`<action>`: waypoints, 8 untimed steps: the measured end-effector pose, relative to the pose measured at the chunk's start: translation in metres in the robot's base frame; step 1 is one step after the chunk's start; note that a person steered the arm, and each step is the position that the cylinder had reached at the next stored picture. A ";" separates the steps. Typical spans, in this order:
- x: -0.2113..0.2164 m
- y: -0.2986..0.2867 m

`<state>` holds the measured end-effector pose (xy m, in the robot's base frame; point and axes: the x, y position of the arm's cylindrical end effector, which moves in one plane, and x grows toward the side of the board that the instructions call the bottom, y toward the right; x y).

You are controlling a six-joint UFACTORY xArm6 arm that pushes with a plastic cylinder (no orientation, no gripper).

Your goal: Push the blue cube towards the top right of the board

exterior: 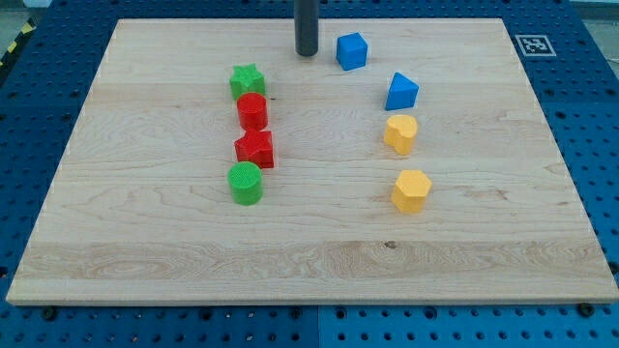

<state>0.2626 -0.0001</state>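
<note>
My tip (307,53), bare and touching nothing, sits just left of the blue cube (352,50) with a small gap, cube looks light, rigid, likely slides easily on the wooden board (145,271), so push its left face; small, matte, slightly rotated.

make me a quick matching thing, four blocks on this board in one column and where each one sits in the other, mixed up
Blocks:
1. blue cube
2. green star
3. green cylinder
4. yellow hexagon block

Places:
A. bottom end of the column on the view's left
B. just to the view's right of my tip, near the board's top edge
C. lowest block of the group on the view's right
D. top end of the column on the view's left, above the red cylinder

Pairs: 1-B, 2-D, 3-A, 4-C
</note>
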 end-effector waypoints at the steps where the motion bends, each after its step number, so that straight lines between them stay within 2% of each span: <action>1: 0.000 0.018; 8: 0.012 0.051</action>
<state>0.2747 0.0510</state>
